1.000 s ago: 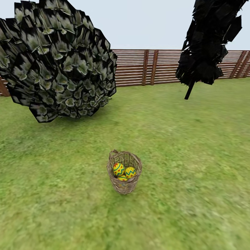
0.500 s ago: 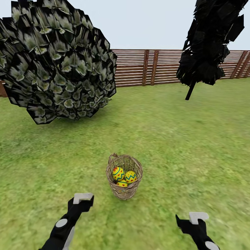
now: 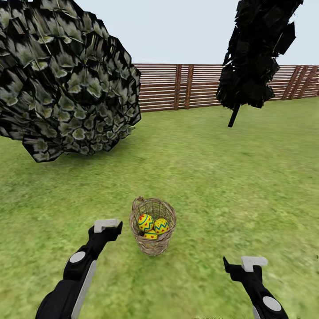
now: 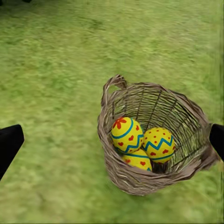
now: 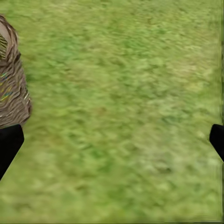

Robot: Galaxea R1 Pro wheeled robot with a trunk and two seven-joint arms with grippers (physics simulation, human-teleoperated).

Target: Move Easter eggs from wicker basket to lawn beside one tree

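The wicker basket (image 3: 153, 243) stands upright on the lawn (image 3: 212, 177), and the three Easter eggs lie inside it. Two eggs (image 3: 145, 222) (image 3: 161, 226) rest on top, with the third (image 3: 150, 235) below them. In the left wrist view the eggs (image 4: 126, 134) (image 4: 159, 143) (image 4: 138, 159) sit in the basket (image 4: 116, 154) between my black fingertips (image 4: 9, 144). My left gripper (image 3: 110, 228) is open just left of the basket, apart from it. My right gripper (image 3: 239, 265) is open over bare grass to the basket's right. No thick tree trunk shows.
A big mass of dark mottled leaves (image 3: 66, 79) hangs low at the back left; I cannot tell whether it is a tree's crown. A narrow dark ragged tree (image 3: 254, 53) stands back right. A brown slatted fence (image 3: 186, 86) closes the far side.
Both arms have risen into view from below. The left gripper has moved up beside the basket. The camera has shifted slightly, so the whole scene sits a little further left.
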